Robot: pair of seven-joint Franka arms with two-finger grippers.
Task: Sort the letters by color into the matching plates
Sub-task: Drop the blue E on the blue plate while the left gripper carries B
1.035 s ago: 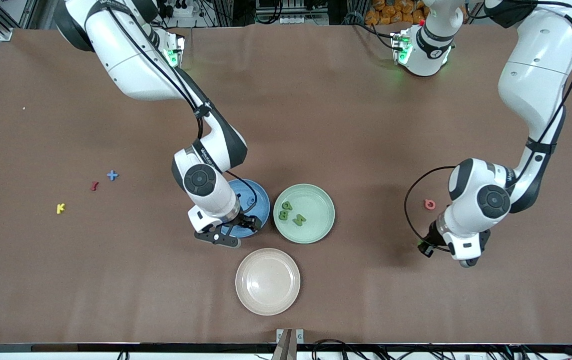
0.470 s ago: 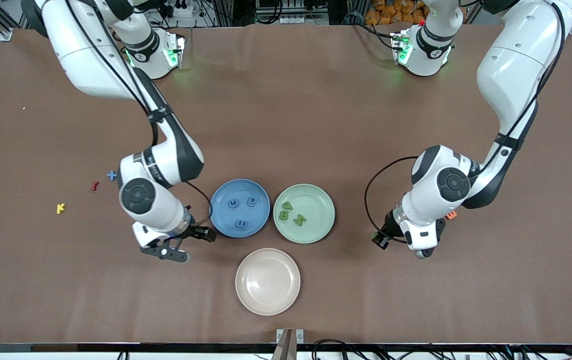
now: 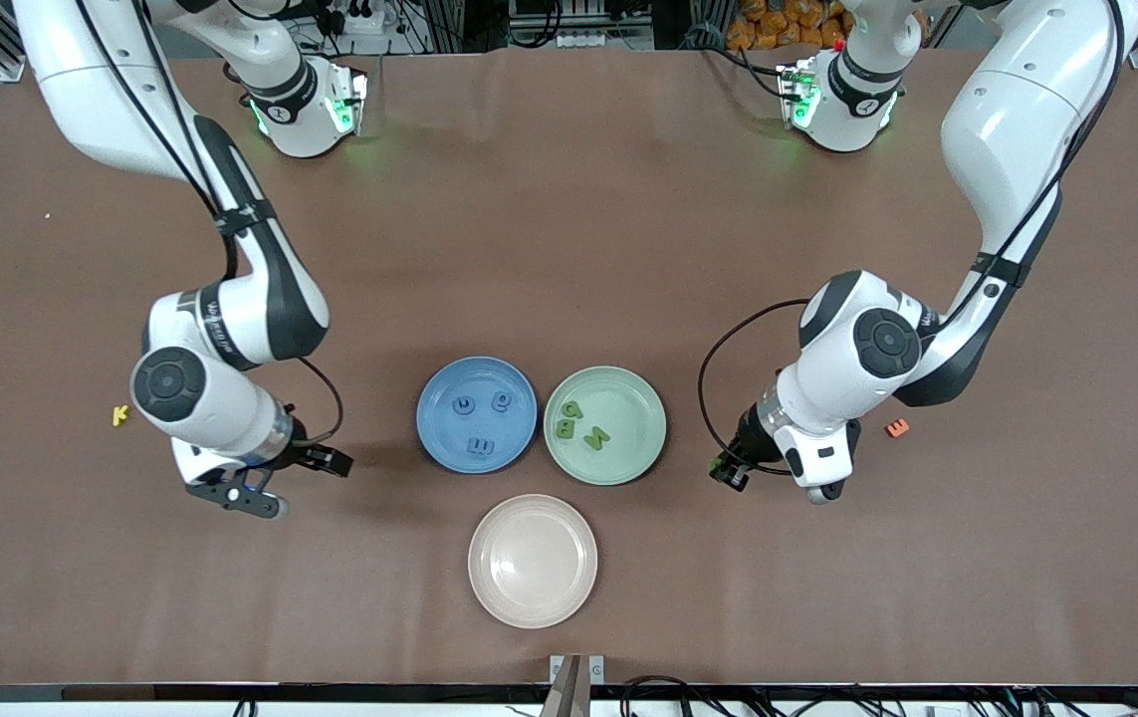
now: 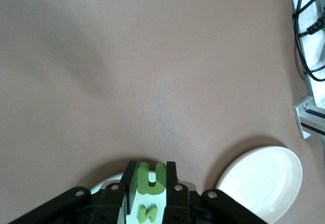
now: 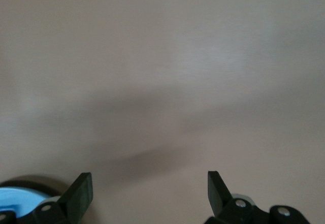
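- The blue plate (image 3: pixel 476 414) lies mid-table and already holds three blue letters (image 3: pixel 480 418); the fourth, a blue cross, lies on bare table, now hidden under the right arm in the front view.
- The green plate (image 3: pixel 604 425) lies just beside it, toward the left arm's end of the table, with three green letters (image 3: pixel 580 422) in it.
- The beige-pink plate (image 3: pixel 533 561), nearer the front camera than both, is bare and has no part in the sort.
- The left gripper (image 4: pixel 150 179) hangs over bare table close to the green plate's rim, its fingers clamped on a green letter U (image 4: pixel 151 176); the plate shows just under it in the left wrist view. By my reading this is the fourth green letter, with only the drop left.
- The right gripper (image 5: pixel 149 189) is over bare table between the blue plate and the yellow letter (image 3: pixel 119 414), its fingers spread wide and holding nothing.
- An orange letter (image 3: pixel 896 428) lies near the left arm and should stay put.
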